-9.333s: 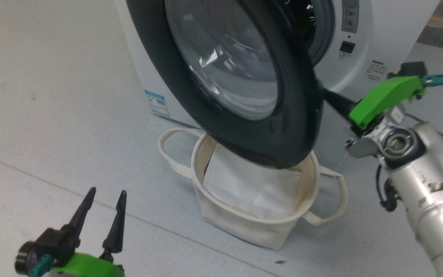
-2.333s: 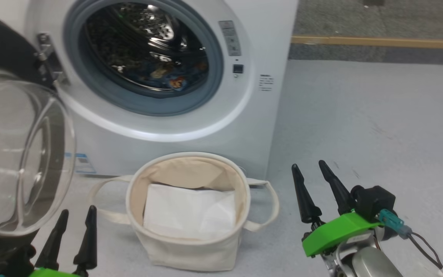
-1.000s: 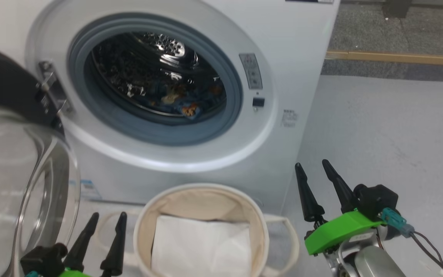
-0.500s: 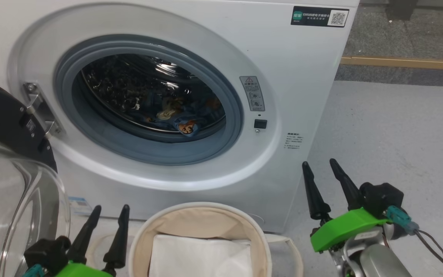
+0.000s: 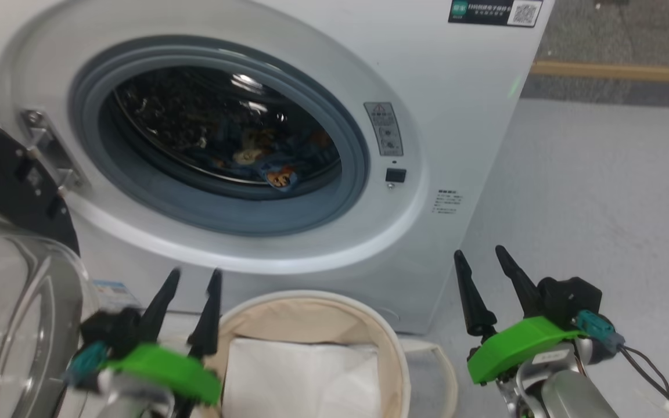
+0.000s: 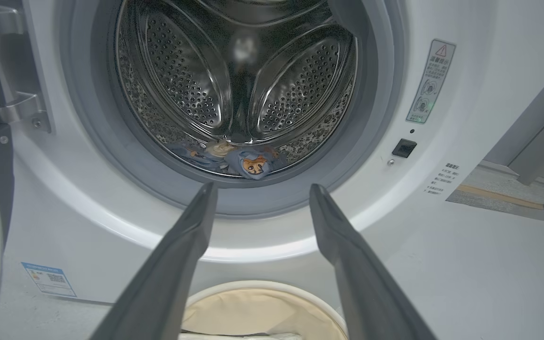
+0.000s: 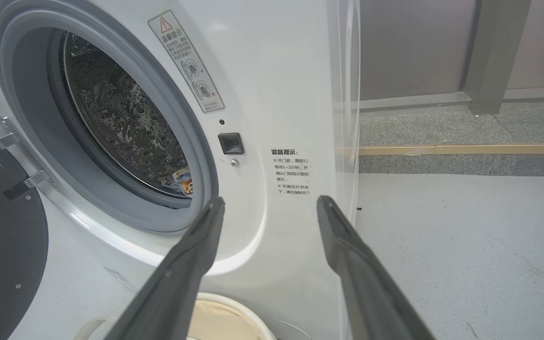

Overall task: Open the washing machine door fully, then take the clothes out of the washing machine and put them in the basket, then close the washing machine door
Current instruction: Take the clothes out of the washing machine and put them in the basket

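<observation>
The pale grey floor [image 5: 601, 203] is stretching wide and bare to the right of the washing machine [image 5: 456, 87], leaving open room on that side. The white machine is standing with its round mouth uncovered, and its right front edge is running down to the floor just beside the right hand. The washing machine door [image 5: 3, 174] is hanging swung out to the left on its metal hinge [image 5: 44, 151], its black rim and bulging glass crowding the lower left. The grey rubber ring [image 5: 334, 209] is framing the steel drum [image 6: 234, 85].

The basket [image 5: 311, 297] is sitting on the floor close against the machine's front, below the mouth, with a flat white sheet [image 5: 305, 377] lying inside it.

The left hand [image 5: 195, 271], blurred in the head view, is hovering above the basket's left rim, fingers spread wide, gripping nothing and pointing at the ring's lower edge. The right hand [image 5: 479, 251] is hanging past the basket's right side, likewise spread wide and empty.

The clothes [image 5: 276, 171] are lying at the bottom front of the drum, just behind the ring's lower lip.
</observation>
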Robot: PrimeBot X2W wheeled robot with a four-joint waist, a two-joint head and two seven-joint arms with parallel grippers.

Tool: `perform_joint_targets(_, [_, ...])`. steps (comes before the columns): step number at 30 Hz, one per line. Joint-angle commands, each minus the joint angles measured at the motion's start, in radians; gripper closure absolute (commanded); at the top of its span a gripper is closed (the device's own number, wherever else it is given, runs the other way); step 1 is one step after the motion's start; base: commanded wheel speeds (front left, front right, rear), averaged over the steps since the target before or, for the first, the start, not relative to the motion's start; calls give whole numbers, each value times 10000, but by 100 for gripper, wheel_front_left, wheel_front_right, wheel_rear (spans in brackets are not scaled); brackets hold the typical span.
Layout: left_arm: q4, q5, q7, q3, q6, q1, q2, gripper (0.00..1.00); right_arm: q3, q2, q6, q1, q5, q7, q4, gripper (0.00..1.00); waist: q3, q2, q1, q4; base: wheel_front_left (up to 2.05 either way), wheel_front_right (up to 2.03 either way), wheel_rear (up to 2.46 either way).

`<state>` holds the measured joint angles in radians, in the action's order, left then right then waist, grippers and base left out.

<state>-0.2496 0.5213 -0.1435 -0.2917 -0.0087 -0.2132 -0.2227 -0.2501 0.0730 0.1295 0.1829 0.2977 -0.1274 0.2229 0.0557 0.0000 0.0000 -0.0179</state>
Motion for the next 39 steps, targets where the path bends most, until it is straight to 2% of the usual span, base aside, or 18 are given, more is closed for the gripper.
perform_joint_targets(1, [113,21,-133,289,-100,-805,-42,0,-240,-42,12,514,-113,-43,-281,0,201,0,0,-69,0,0,0])
perform_joint_targets(9, [-2501,185,-321,26,-771,-3375,383,0,-656,-127,12,817,-217,-192,-441,0,1348,0,0,-542,0,0,0])
perform_joint_targets(21, [-5893,968,-326,-27,-1185,-6993,570,0,-759,-186,12,1180,-645,-539,-1051,0,2987,0,0,-1247,0,0,0])
perform_joint_targets(28, [-6802,1599,94,-391,-1214,-8129,414,0,-770,-211,12,1246,-744,-639,-1259,0,3475,0,0,-1610,0,0,0])
perform_joint_targets(39, [-8042,2612,875,-1075,-1218,-9203,-399,0,-1247,-225,12,1181,-895,-803,-1981,0,4001,0,0,-2210,0,0,0])
